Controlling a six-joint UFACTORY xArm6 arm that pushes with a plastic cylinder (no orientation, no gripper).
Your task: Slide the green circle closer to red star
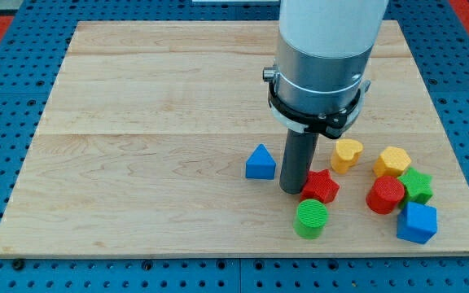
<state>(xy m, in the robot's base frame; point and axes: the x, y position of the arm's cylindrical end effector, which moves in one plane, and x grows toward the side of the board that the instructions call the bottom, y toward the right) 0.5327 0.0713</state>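
The green circle (311,218) lies near the view's bottom, right of centre, on the wooden board (137,146). The red star (322,186) sits just above it, almost touching. My tip (292,190) rests on the board at the red star's left edge, just above and left of the green circle. The rod hangs from a large grey and white arm body at the view's top.
A blue triangle (260,163) lies left of my tip. To the right lie a yellow heart (347,154), a yellow block (392,161), a red block (385,195), a green star (417,185) and a blue block (417,222) near the board's right edge.
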